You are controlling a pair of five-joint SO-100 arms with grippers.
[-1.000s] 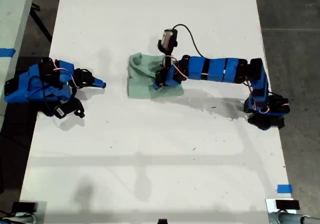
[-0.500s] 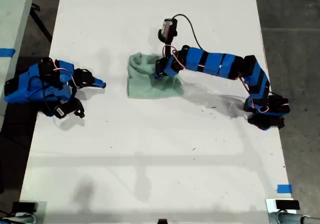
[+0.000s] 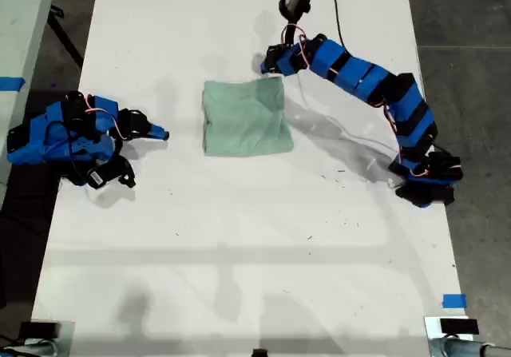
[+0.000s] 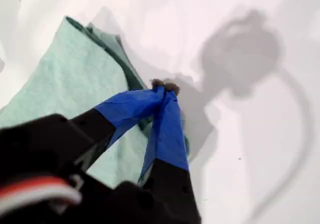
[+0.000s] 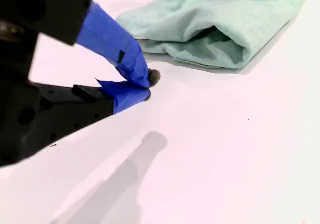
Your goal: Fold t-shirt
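My first hand (image 3: pixel 271 60) has lifted off the t-shirt (image 3: pixel 245 118) and now hovers past its far edge, fingers pressed together, empty. My second hand (image 5: pixel 145 86) rests shut nearby. The t-shirt lies folded mid-desk (image 3: pixel 239 245); folding seems finished, so next is retreating.

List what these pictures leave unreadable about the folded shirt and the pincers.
- T-shirt: underside and inner layers hidden by its own folds in every view.
- My first pincer: its body covers part of the shirt in its wrist view.
- My second pincer: too small in the exterior view.
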